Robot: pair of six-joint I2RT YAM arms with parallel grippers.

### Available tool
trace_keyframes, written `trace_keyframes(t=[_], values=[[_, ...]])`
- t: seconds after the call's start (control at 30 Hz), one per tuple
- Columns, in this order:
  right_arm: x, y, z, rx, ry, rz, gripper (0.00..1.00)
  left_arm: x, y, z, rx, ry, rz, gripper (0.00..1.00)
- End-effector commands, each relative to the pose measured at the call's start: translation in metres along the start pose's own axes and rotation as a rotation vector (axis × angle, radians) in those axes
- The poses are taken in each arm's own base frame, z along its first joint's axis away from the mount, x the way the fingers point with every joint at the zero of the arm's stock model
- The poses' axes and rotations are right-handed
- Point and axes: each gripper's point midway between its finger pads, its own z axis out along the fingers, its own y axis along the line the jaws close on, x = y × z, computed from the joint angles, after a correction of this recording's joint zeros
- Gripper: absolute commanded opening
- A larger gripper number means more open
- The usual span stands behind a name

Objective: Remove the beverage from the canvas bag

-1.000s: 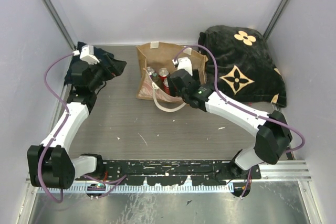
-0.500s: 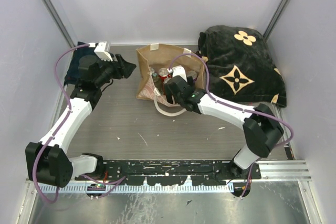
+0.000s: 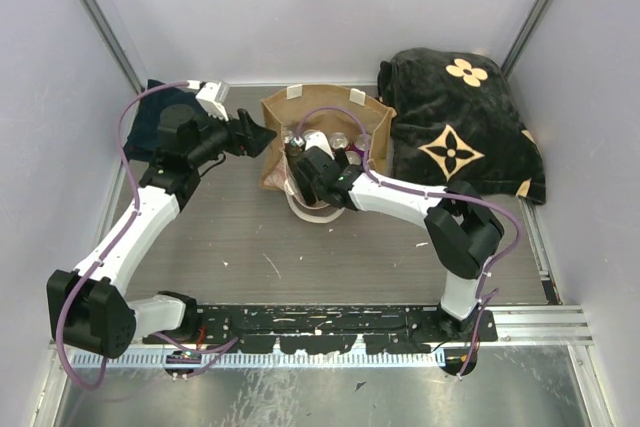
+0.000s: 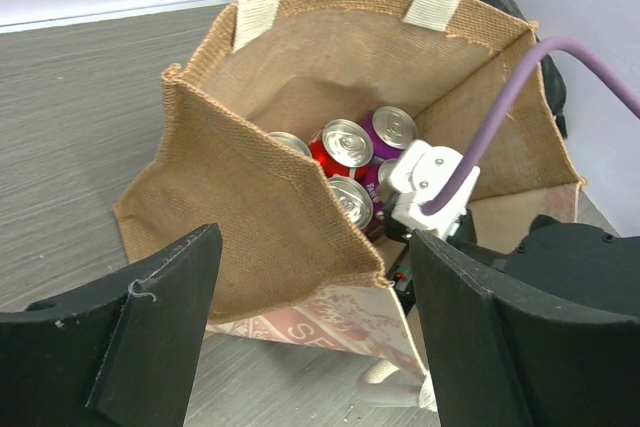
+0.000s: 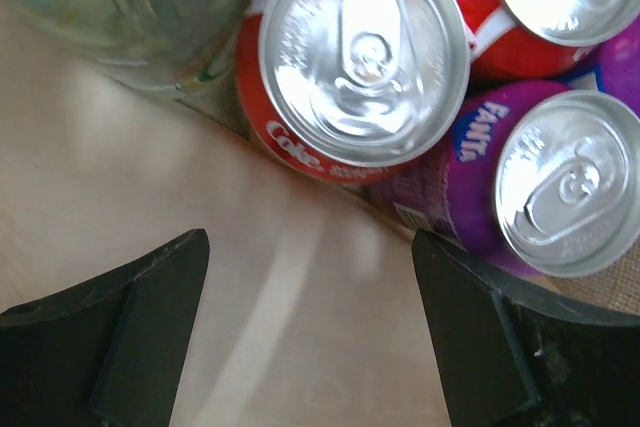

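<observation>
Canvas bag (image 3: 275,162) stands on the surface (image 3: 250,237), cans (image 4: 392,127) down inside. Left claw (image 4: 312,277) is open by its edge, good for steadying it. Right claw (image 5: 310,277) hangs open short of the red can (image 5: 360,57) — reach forward to it, then squeeze.

The grey table (image 3: 300,247) carries the bag (image 3: 272,162) far centre, a black blanket (image 3: 460,137) far right, and a navy cloth (image 3: 148,117) far left.

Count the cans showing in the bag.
5 tops show: half-hidden can by the bag fold; red can in the middle; purple can to its right; second purple can, partly hidden; front can nearest the camera. Others may hide beneath the right arm.
</observation>
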Motion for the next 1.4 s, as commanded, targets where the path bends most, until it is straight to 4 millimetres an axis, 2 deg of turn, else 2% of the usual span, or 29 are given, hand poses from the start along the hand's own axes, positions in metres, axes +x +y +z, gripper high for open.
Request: trace_keyframes(t=[0.0,0.2,0.4,0.6,0.7,0.87,0.97,1.0,1.13,1.37], values=[[-0.023,0.024,-0.002,-0.050,-0.047,-0.012,0.89,-0.018,-0.023,0.000,0.071,-0.032,0.042,0.83],[-0.024,0.032,0.001,-0.055,-0.045,-0.027,0.89,-0.003,-0.023,0.003,0.046,0.004,0.067,0.84],[-0.023,0.037,0.000,-0.059,-0.046,-0.014,0.89,0.032,-0.020,0.011,0.028,0.101,0.148,0.83],[-0.025,0.037,-0.005,-0.056,-0.053,0.004,0.89,0.063,0.001,0.011,-0.071,0.175,0.184,0.78],[-0.025,0.034,-0.009,-0.047,-0.058,0.010,0.89,0.078,0.016,0.008,-0.133,0.204,0.193,0.67],[-0.030,0.022,-0.016,0.000,-0.078,0.031,0.89,0.100,0.039,-0.003,-0.233,0.263,0.217,0.26],[-0.035,0.015,-0.019,0.034,-0.099,0.052,0.89,0.113,0.040,-0.008,-0.234,0.291,0.201,0.04],[-0.038,0.012,-0.022,0.043,-0.110,0.062,0.89,0.117,0.039,-0.009,-0.229,0.302,0.190,0.00],[-0.057,0.005,-0.034,0.061,-0.171,0.105,0.89,0.130,0.032,-0.012,-0.197,0.346,0.140,0.00],[-0.110,-0.011,-0.081,0.025,-0.361,0.200,0.98,0.140,0.033,-0.023,-0.209,0.370,0.132,0.00]])
